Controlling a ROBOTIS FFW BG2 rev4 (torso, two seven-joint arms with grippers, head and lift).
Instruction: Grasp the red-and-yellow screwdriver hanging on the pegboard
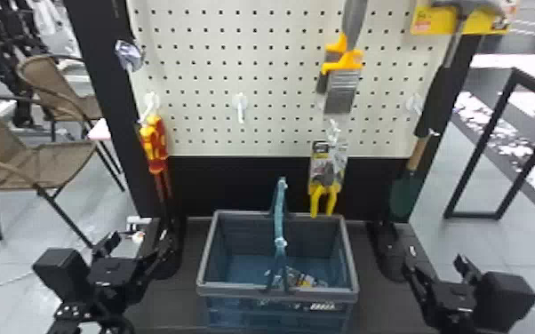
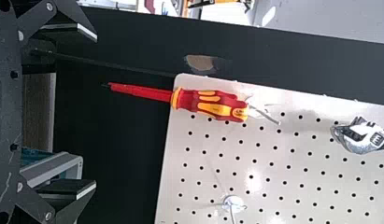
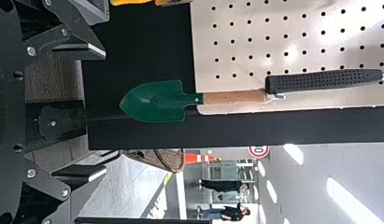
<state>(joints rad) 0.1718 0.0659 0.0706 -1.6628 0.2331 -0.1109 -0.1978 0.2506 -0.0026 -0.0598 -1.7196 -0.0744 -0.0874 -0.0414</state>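
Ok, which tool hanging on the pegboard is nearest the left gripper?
The red-and-yellow screwdriver, at the pegboard's left edge above the left gripper; the yellow-handled pliers, brush and green shovel hang farther right.
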